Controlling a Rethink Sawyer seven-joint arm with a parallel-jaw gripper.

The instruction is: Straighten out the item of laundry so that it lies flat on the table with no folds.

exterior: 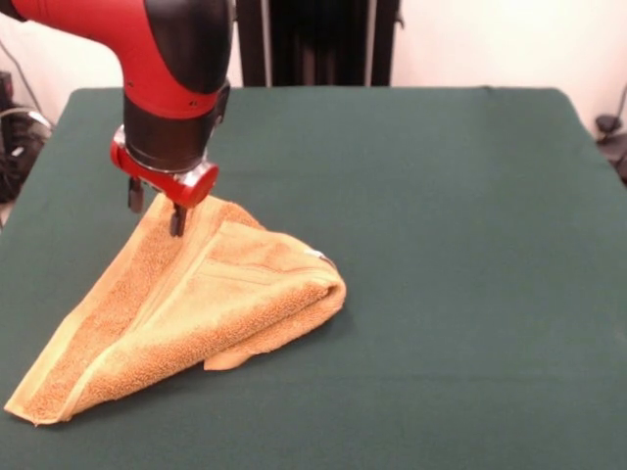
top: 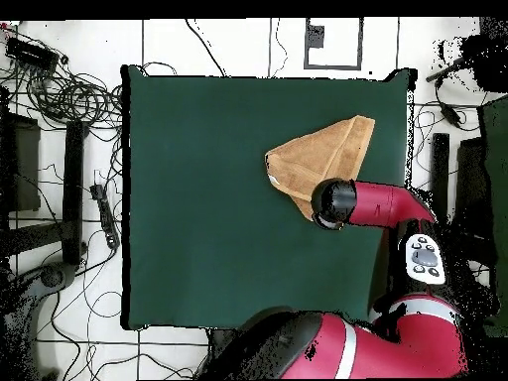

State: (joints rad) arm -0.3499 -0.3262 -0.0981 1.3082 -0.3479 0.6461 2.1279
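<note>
The golden-orange towel (exterior: 216, 294) lies on the green table (exterior: 441, 245), folded over itself into a rough triangle with a thick rolled fold on its right side. A small white tag (exterior: 319, 256) shows at that fold. My gripper (exterior: 157, 209) hangs over the towel's far corner with its two black fingers apart. One fingertip (exterior: 177, 223) touches the cloth; the other is just off the towel's edge. In the overhead view the towel (top: 322, 154) lies near the table's upper right, and the arm's wrist (top: 334, 202) hides the gripper.
Bare green table (top: 198, 198) stretches wide to the left of the towel in the overhead view. Cables and stands (top: 60, 89) lie on the floor around the table. The arm's red base (top: 397, 337) is at the bottom right.
</note>
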